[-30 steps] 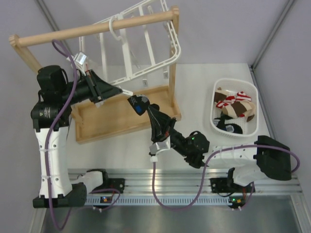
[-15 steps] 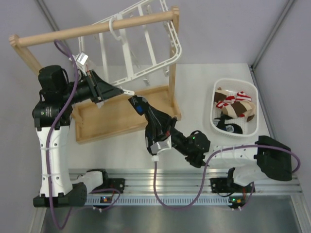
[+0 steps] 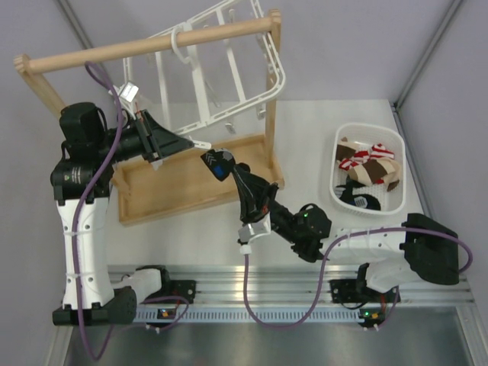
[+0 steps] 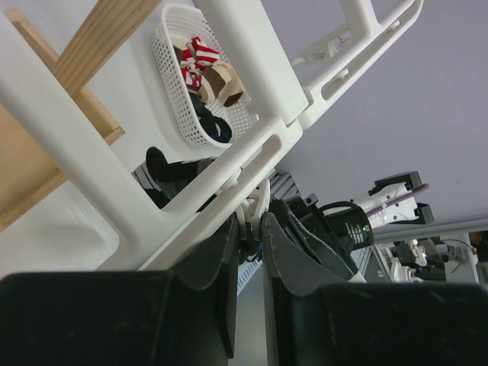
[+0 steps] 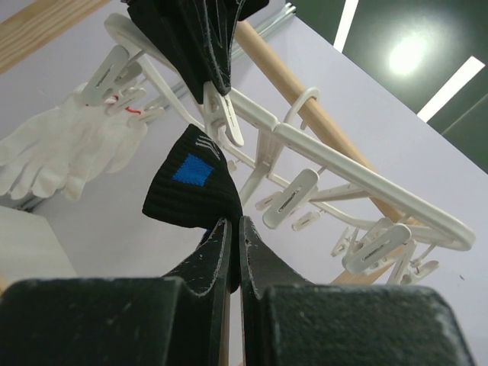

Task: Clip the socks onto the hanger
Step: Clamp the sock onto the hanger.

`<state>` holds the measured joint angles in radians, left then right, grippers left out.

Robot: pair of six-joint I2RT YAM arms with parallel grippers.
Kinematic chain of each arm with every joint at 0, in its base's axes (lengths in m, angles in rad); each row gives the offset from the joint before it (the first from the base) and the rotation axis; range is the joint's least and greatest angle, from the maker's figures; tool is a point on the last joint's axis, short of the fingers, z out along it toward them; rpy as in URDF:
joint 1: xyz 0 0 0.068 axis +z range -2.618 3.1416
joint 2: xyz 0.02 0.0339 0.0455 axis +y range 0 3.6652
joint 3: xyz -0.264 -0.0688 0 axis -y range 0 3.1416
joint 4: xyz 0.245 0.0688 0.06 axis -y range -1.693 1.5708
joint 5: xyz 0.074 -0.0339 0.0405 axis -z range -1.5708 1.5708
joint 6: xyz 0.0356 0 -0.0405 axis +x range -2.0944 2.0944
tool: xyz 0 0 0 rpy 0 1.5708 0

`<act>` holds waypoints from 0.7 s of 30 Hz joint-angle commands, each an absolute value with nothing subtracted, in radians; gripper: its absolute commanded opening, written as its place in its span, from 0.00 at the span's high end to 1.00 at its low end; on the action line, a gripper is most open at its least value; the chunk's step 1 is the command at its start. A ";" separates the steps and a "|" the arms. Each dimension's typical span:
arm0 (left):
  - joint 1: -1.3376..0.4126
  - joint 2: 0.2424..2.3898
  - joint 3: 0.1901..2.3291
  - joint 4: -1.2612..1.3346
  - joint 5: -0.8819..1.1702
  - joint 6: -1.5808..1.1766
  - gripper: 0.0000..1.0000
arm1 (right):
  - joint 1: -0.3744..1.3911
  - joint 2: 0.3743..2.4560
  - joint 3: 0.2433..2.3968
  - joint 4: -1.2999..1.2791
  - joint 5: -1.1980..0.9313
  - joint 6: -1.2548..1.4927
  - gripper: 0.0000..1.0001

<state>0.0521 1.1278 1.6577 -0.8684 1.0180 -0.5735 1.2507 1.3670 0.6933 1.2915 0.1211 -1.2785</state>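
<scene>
The white hanger hangs tilted from the wooden rail. My left gripper is shut on one of its small clips, seen pinched between the fingers in the left wrist view. My right gripper is shut on a black sock with a blue patch, held just below and right of that clip. In the right wrist view the sock rises from the shut jaws toward the clip, with a small gap between them. Several free clips dangle from the frame.
A white basket at the right holds more socks, red-and-white striped, tan and dark ones. The rail stand's wooden tray base lies under both grippers, with its upright post close by. A white glove-like shape shows in the right wrist view.
The right wrist has turned while the sock stays just under the clip. The left arm has not moved.
</scene>
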 commanded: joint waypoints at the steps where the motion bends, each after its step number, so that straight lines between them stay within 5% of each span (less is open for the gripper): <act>1: 0.048 1.127 1.644 -0.873 1.140 -0.572 0.83 | 1.235 1.339 0.704 1.709 0.087 -1.253 1.00; 21: 0.055 1.134 1.634 -0.897 1.175 -0.541 0.84 | 1.209 1.348 0.744 1.709 0.034 -1.244 1.00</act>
<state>0.0593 1.1290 1.6436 -0.8639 1.0557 -0.5465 1.2205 1.3670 0.6956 1.2915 0.0700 -1.2636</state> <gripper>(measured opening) 0.193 0.017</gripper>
